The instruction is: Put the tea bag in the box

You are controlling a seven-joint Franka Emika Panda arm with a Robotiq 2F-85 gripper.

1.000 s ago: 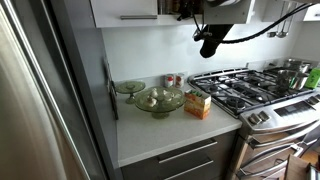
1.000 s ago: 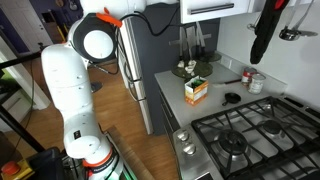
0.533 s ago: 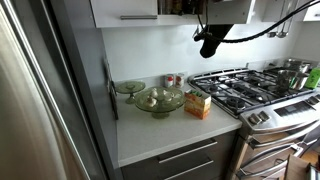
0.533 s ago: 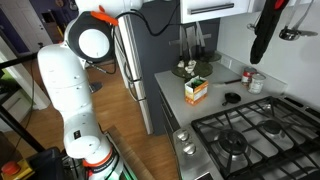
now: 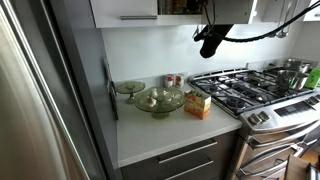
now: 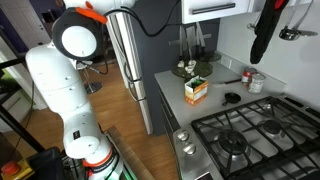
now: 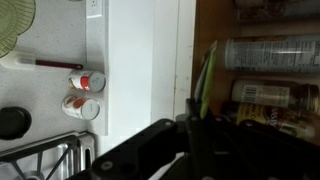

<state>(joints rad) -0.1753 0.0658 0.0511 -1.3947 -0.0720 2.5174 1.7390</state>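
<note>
The small yellow-orange box stands on the white counter beside the stove in both exterior views (image 5: 198, 104) (image 6: 196, 90). My gripper (image 5: 210, 44) (image 6: 262, 42) hangs high above the counter, at the open upper cabinet and well above the box. In the wrist view my gripper (image 7: 192, 108) has its dark fingers closed together on a thin yellow-green tea bag (image 7: 205, 75) that sticks out past the tips. The box is out of the wrist view.
A green glass bowl (image 5: 158, 99) and a small glass dish (image 5: 128, 87) sit beside the box. Two red-and-white tins (image 7: 84, 92) stand by the wall. The gas stove (image 5: 250, 90) is next to the counter. An open cabinet with jars (image 7: 265, 60) is in front of the wrist.
The arm's upper joints have swung a little, and the gripper has shifted slightly up near the cabinets. The things on the counter have not moved.
</note>
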